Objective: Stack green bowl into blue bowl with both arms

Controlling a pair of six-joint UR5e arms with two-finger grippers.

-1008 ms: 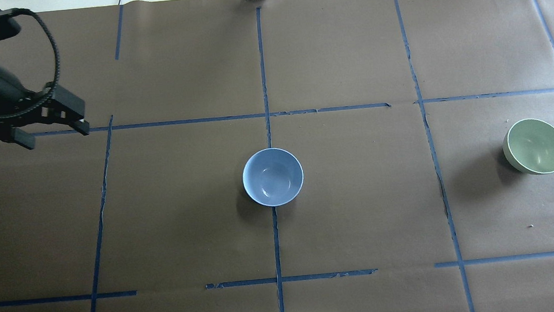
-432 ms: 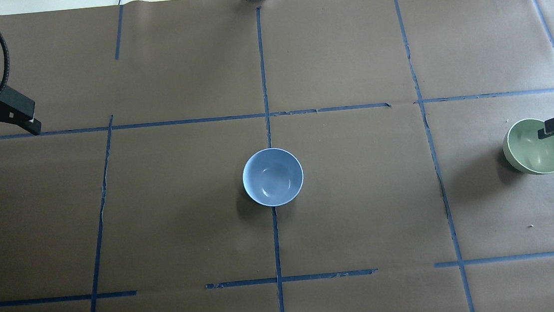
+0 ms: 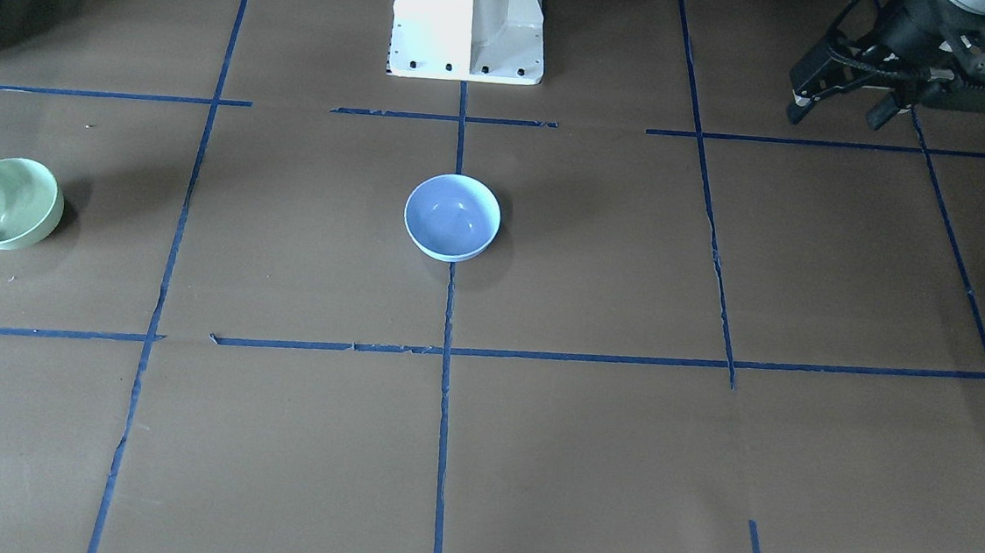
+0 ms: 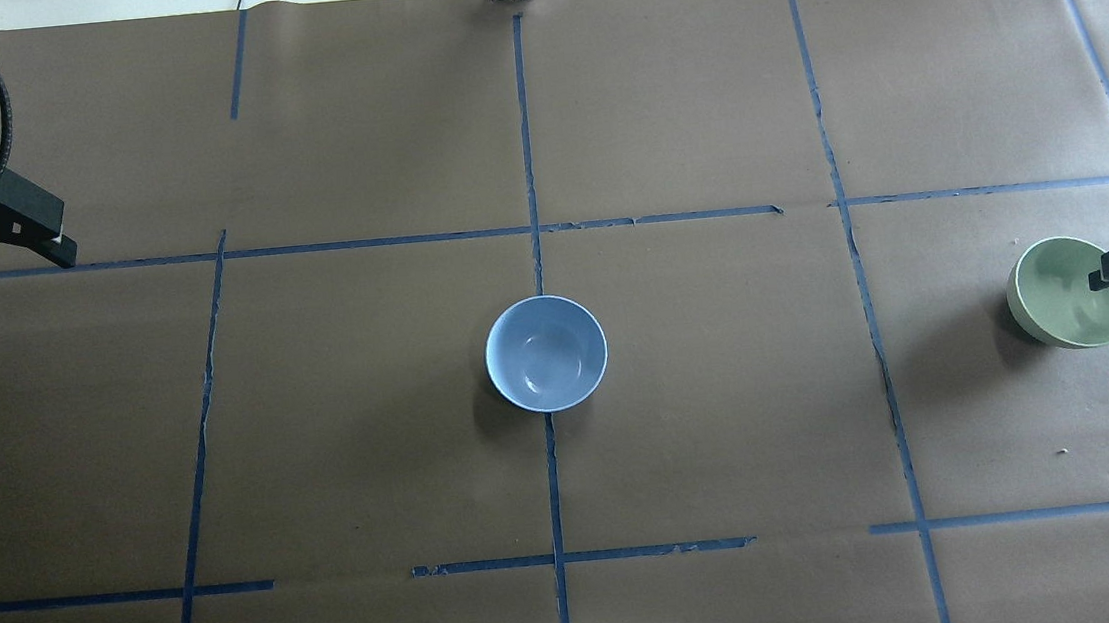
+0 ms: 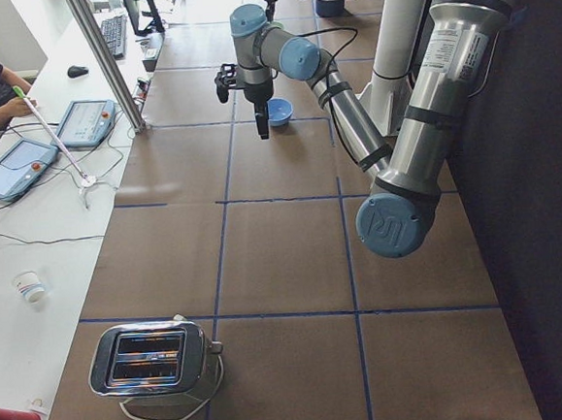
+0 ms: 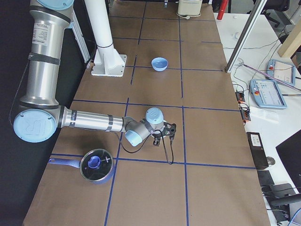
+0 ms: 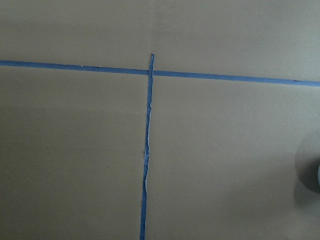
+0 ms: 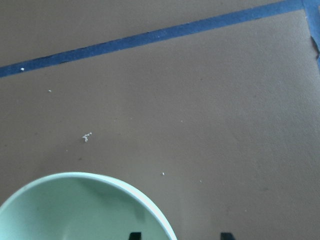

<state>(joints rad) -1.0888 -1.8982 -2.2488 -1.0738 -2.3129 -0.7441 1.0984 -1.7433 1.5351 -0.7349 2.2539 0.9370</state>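
Observation:
The green bowl (image 4: 1066, 302) stands upright at the table's right end; it also shows in the front view (image 3: 10, 203) and in the right wrist view (image 8: 75, 210). My right gripper (image 4: 1103, 269) is open and low at its right rim. In the wrist view one fingertip (image 8: 134, 235) is inside the bowl and the other is outside. The blue bowl (image 4: 546, 352) stands upright and empty at the table's middle (image 3: 451, 217). My left gripper (image 4: 7, 267) is open and empty at the far left, well away from both bowls (image 3: 834, 119).
The white pedestal base (image 3: 468, 28) stands at my side of the table. Blue tape lines (image 4: 527, 153) divide the brown table cover. A toaster (image 5: 152, 361) sits at the left end. A lidded pot (image 6: 96, 165) sits near my right arm.
My right gripper has come in from the right edge and moved down onto the green bowl's right rim. My left arm has drawn back to the left. The bowls have not moved.

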